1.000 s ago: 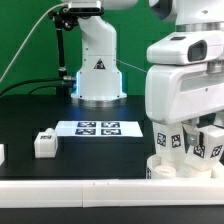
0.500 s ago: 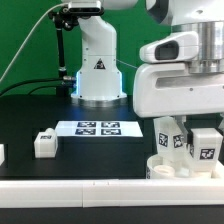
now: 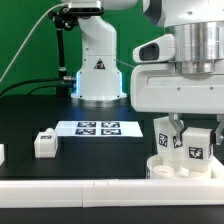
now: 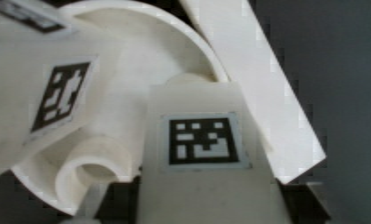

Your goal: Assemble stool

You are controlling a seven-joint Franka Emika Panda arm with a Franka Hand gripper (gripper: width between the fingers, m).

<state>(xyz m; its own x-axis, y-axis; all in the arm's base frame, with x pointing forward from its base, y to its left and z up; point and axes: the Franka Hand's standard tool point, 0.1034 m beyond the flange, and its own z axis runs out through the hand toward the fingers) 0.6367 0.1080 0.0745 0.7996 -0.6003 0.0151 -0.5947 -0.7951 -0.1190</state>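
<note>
One small blocky white plastic leg [image 4: 203, 140] stands upright, long axis vertical, on the thick round white seat [image 3: 163, 168] at the exterior view's right. We see the hand [image 3: 186, 124] directly above, clamped narrowly on it.

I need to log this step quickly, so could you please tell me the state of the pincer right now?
Pincer: closed, holding a stool leg.
</note>
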